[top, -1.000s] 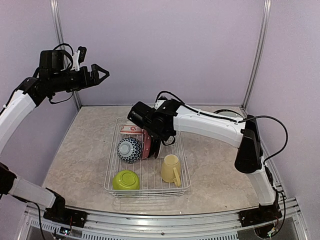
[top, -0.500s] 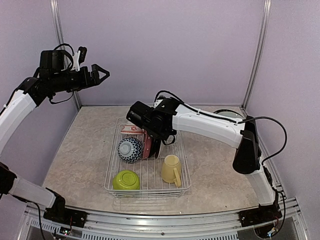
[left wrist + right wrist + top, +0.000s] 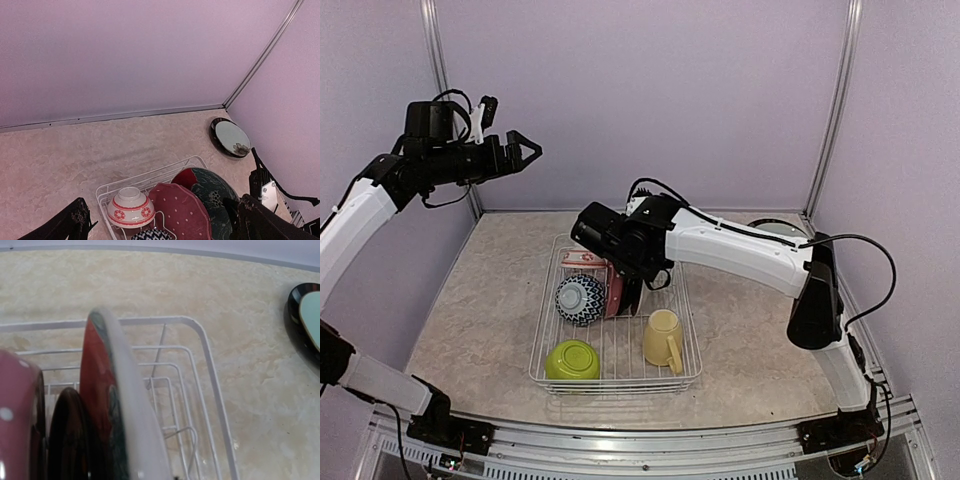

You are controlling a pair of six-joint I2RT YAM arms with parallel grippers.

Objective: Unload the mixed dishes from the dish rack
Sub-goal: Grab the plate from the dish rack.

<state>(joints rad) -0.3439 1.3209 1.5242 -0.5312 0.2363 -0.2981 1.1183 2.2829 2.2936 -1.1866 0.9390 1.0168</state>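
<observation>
The white wire dish rack (image 3: 688, 340) holds a blue-patterned bowl (image 3: 580, 298), a lime green bowl (image 3: 571, 360), a pale yellow mug (image 3: 663, 337), a red-white bowl (image 3: 582, 259) and upright plates. My right gripper (image 3: 631, 292) is down among those plates with its fingers hidden. Its wrist view shows a red plate (image 3: 96, 375) with a pale edge very close, a dark plate (image 3: 67, 435) and the pink dotted plate (image 3: 17, 410). My left gripper (image 3: 523, 152) is open and empty, high at the far left. Its view shows the red-white bowl (image 3: 130, 206), the pink dotted plate (image 3: 182, 210) and the dark green plate (image 3: 216, 192).
A black plate with a pale centre (image 3: 230, 137) lies on the table at the far right corner; it also shows in the right wrist view (image 3: 305, 320). The rack's rim (image 3: 210, 370) runs just right of the upright plates. Purple walls close in three sides.
My left gripper has drifted slightly to the right, still high. My right arm has barely moved and stays at the plates.
</observation>
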